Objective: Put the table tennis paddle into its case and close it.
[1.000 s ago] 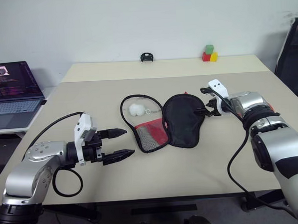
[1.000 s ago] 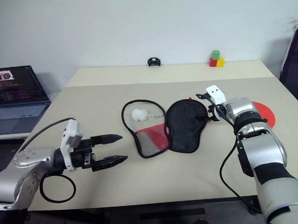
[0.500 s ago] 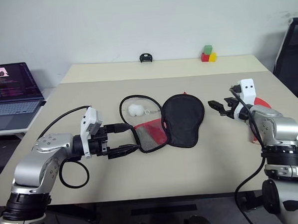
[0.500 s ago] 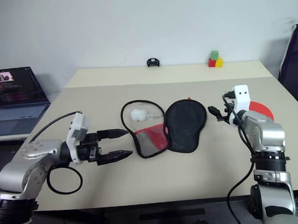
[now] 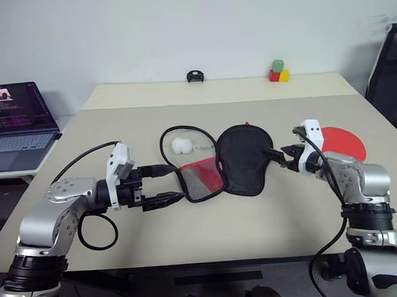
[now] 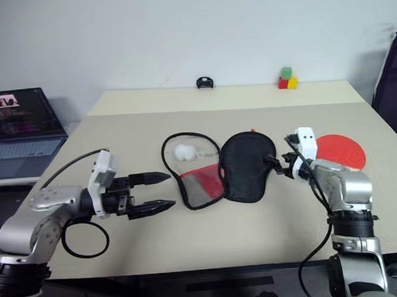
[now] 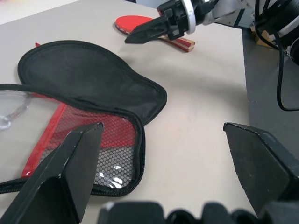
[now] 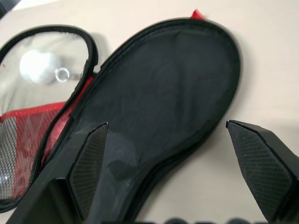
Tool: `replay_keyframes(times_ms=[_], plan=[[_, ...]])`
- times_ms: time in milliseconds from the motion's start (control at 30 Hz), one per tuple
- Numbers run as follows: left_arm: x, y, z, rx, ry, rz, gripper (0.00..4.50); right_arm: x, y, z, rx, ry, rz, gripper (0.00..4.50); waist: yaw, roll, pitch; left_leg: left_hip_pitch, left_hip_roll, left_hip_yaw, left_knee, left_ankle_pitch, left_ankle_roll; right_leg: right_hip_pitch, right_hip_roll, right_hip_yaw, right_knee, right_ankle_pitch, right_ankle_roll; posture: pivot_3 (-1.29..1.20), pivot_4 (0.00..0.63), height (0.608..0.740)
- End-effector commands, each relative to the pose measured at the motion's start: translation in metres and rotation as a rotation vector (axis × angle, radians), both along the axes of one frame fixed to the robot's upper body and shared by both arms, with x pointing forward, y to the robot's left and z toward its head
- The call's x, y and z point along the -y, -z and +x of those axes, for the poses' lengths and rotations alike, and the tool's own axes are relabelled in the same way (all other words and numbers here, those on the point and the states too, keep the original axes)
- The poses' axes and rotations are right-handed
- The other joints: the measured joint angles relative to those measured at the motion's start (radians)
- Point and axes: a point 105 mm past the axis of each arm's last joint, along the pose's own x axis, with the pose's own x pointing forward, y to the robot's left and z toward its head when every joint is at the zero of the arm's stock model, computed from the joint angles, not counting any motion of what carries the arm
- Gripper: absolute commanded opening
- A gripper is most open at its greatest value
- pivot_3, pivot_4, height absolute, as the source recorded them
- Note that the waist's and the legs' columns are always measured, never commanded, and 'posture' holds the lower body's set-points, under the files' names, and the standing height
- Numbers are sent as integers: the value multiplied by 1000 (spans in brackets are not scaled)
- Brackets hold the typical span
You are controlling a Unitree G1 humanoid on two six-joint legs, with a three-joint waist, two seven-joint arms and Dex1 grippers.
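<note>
So from the head cam, the case [image 5: 216, 162] is lying unzipped and spread flat mid-table, and the table tennis paddle [image 5: 341, 141] sits bare off to the right, nothing packed yet. My left wrist cam shows the left gripper [image 5: 164, 185] spread wide and empty just beside the mesh flap. Right wrist cam: the right gripper [image 5: 279, 157] is also wide and empty, at the black half's edge. Basically everything's left to do.

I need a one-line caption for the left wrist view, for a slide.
Open left gripper faces the unzipped case; beyond it, the right gripper and the table tennis paddle.
</note>
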Motion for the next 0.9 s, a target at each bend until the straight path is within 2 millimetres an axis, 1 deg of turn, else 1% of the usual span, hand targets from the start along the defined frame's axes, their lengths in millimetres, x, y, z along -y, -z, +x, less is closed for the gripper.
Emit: replay_keyframes(times_ms=[33,233,300,467,533,667,767,900], plan=[[0,-6,0,36,7,-2,4500,7,-3,5,43,45,-7,4424,0,0,0,0,0,0,0,0,0,0,0,0,0,0,0,0,150,740],[-1,-5,0,33,5,-1,4500,9,9,14,51,90,-53,4424,-1,0,0,0,0,0,0,0,0,0,0,0,0,0,0,0,150,740],[-1,-5,0,34,7,-2,4500,6,11,16,55,93,-57,4424,-1,0,0,0,0,0,0,0,0,0,0,0,0,0,0,0,150,740],[0,-5,0,32,5,-4,4500,-13,19,18,51,47,-59,4424,-1,0,0,0,0,0,0,0,0,0,0,0,0,0,0,0,150,740],[0,-5,0,31,6,-4,4500,-15,20,18,52,41,-63,4424,-1,0,0,0,0,0,0,0,0,0,0,0,0,0,0,0,150,740],[1,-5,0,32,6,-6,4500,-34,26,20,59,-1,-78,4424,-1,0,0,0,0,0,0,0,0,0,0,0,0,0,0,0,150,740],[1,-5,0,32,4,-7,4500,-41,27,20,67,-17,-91,4424,-2,0,0,0,0,0,0,0,0,0,0,0,0,0,0,0,150,740],[1,-5,0,32,2,-8,4500,-43,27,21,75,-23,-99,4424,-2,0,0,0,0,0,0,0,0,0,0,0,0,0,0,0,150,740]])
